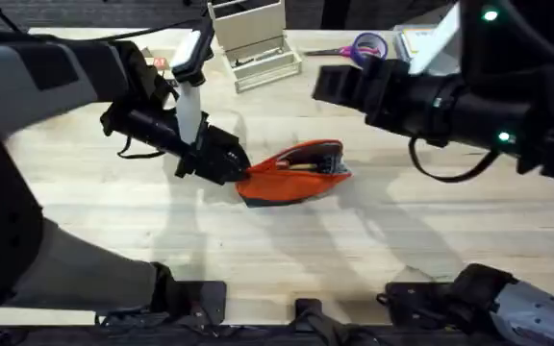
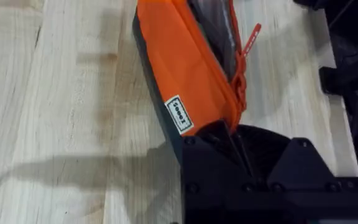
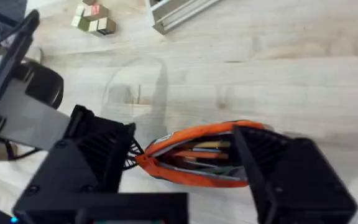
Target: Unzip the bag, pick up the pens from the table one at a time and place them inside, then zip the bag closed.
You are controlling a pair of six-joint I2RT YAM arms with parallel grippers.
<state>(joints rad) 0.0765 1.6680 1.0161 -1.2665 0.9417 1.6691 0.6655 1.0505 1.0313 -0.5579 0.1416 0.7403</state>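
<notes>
Now, from overhead, the orange bag (image 1: 294, 173) lies near the middle of the bench (image 1: 402, 240), its mouth gaping, and the left pincer (image 1: 241, 173) is clamped on the bag's end nearest the left arm. The right arm hangs high over the far right side; whether the right pincer (image 1: 330, 85) is apart or together I cannot tell from here. Purple-handled scissors (image 1: 364, 46) sit at the far edge, beside a pale tray (image 1: 256, 46).

Over to the left wrist camera: the black fingers (image 2: 229, 140) pinch the fabric corner beside a small white label (image 2: 179, 114), with the zip tape and its orange pull tab (image 2: 248, 40) running away up the bag. That hold is on very little cloth, so a hard tug on the zip could, I'd say, drag the corner straight out.

And from the right wrist camera: the right pincer (image 3: 185, 168) stands apart above the bag, and both pens (image 3: 201, 149), one orange, one tan, lie inside the open mouth. The risk here, as I read it, is a pen tip riding up into the zip line and jamming the slider, or the bag tipping and spilling them.
</notes>
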